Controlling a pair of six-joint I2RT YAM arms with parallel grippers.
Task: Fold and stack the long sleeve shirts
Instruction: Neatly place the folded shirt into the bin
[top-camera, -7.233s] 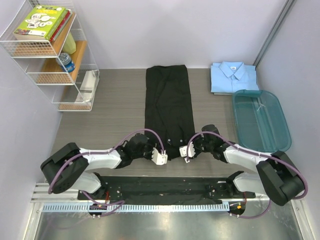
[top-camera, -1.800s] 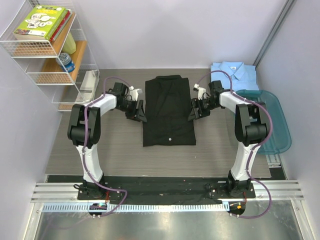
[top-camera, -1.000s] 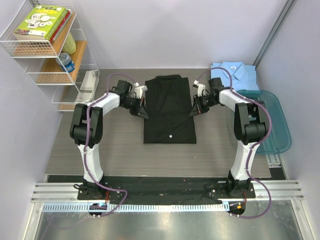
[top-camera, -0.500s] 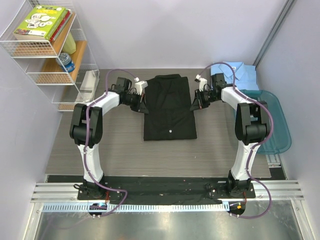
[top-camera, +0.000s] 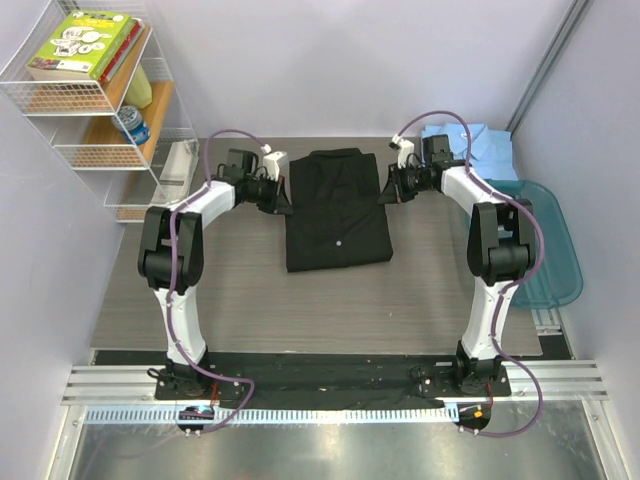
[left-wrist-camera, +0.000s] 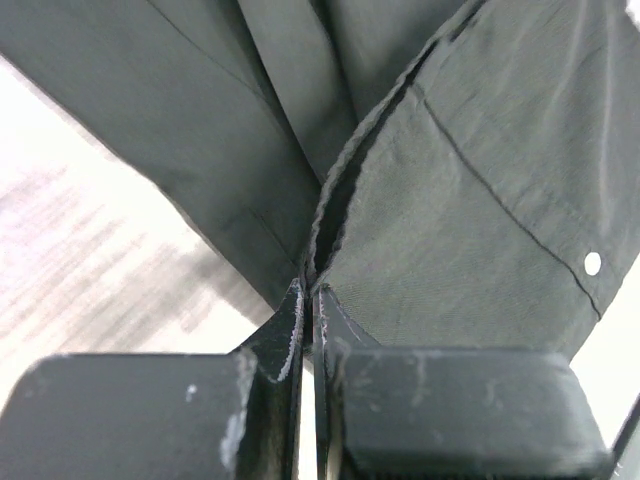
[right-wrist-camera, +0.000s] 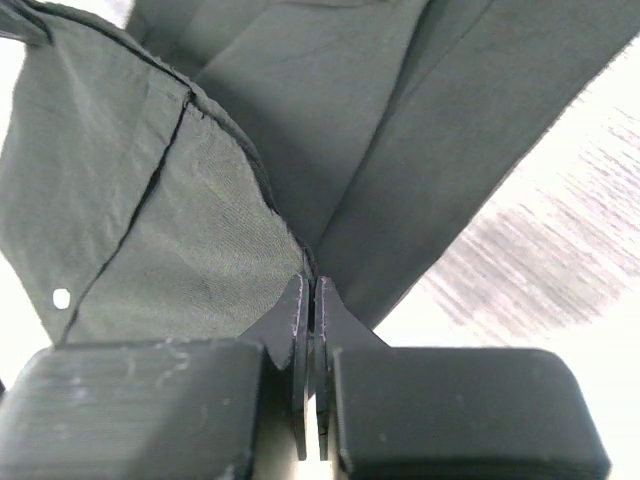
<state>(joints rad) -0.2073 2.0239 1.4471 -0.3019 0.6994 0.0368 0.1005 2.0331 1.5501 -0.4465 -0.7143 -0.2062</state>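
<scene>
Where the grey wood-grain surface (top-camera: 230, 290) ends well left of the black shirt (top-camera: 337, 215), entries begin.

1. White wire shelf rack (top-camera: 100, 120), well left of the black shirt; flat green book (top-camera: 85, 40) on its top tier, blue-lidded can (top-camera: 133, 125) on a lower tier.
2. Left hand (top-camera: 284, 205), at the black shirt's left edge, toward the collar end; clenched, fingers (left-wrist-camera: 290, 330) pressed together on the layered cloth edge.
3. Black shirt: plain collared button-front cloth with small pale buttons, folded to a rectangle, its upper layer held up at both side edges by the hands, collar toward the back wall.
4. Right hand (top-camera: 385, 195), at the black shirt's right edge, level with the left hand; clenched on the cloth edge likewise.
5. Light blue shirt (top-camera: 485, 145): collared cloth, folded, right of the black shirt by the back wall, apart from it, partly behind the right arm.
6. Teal oval plastic tub (top-camera: 545, 250), right of the black shirt, just in front of the light blue shirt.
</scene>
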